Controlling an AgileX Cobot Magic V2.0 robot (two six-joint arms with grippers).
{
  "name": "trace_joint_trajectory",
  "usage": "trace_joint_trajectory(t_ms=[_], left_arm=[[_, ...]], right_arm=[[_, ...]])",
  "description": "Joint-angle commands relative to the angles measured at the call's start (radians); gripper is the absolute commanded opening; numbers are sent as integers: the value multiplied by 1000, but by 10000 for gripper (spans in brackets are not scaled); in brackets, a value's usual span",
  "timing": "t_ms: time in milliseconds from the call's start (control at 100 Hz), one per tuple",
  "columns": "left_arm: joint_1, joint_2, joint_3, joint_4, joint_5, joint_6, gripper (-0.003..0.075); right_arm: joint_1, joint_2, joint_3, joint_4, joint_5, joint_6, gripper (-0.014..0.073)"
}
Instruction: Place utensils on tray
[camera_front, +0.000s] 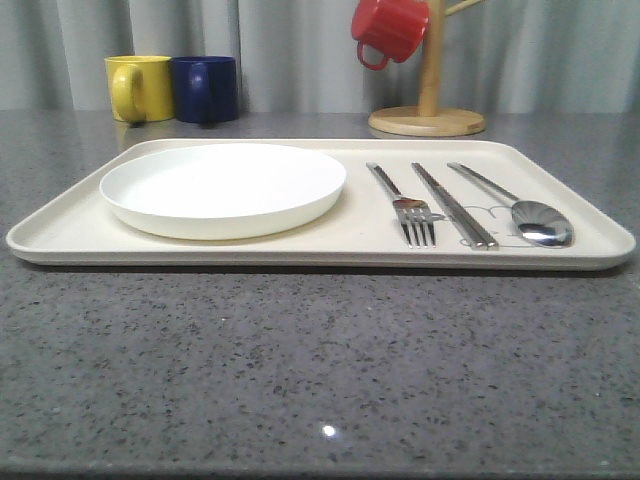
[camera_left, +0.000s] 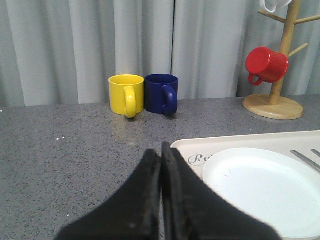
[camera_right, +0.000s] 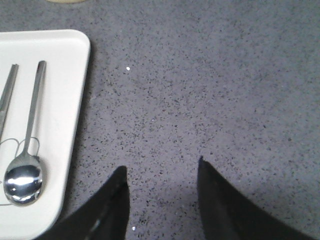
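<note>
The cream tray (camera_front: 330, 240) lies across the grey table. On its right half the steel fork (camera_front: 403, 204), the pair of chopsticks (camera_front: 455, 205) and the spoon (camera_front: 520, 208) lie side by side. In the right wrist view the spoon (camera_right: 25, 165) rests on the tray (camera_right: 62, 90), with one chopstick (camera_right: 7, 95) at the picture's edge. My right gripper (camera_right: 161, 167) is open over bare table beside the tray's right rim, holding nothing. My left gripper (camera_left: 161, 150) is shut and empty, just off the tray's (camera_left: 250, 142) corner with the script.
A round white plate (camera_front: 222, 187) occupies the tray's left half; it shows as the plate (camera_left: 265, 185) in the left wrist view. A yellow mug (camera_front: 140, 87) and a blue mug (camera_front: 206, 88) stand at the back left. A wooden mug tree (camera_front: 428, 110) holds a red mug (camera_front: 389, 28) at the back right.
</note>
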Motion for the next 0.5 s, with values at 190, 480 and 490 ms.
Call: trace_joint_trajectory(t_ms=[190, 480, 490], left_arm=[[-5, 6, -26, -6, -79, -8, -18], [-5, 6, -26, -6, -79, -8, -18], [-5, 6, -26, -6, -79, -8, -18]], right_arm=[[-7, -145, 12, -21, -153, -8, 174], [-7, -143, 12, -21, -181, -8, -77], [-7, -143, 12, -21, -183, -8, -78]])
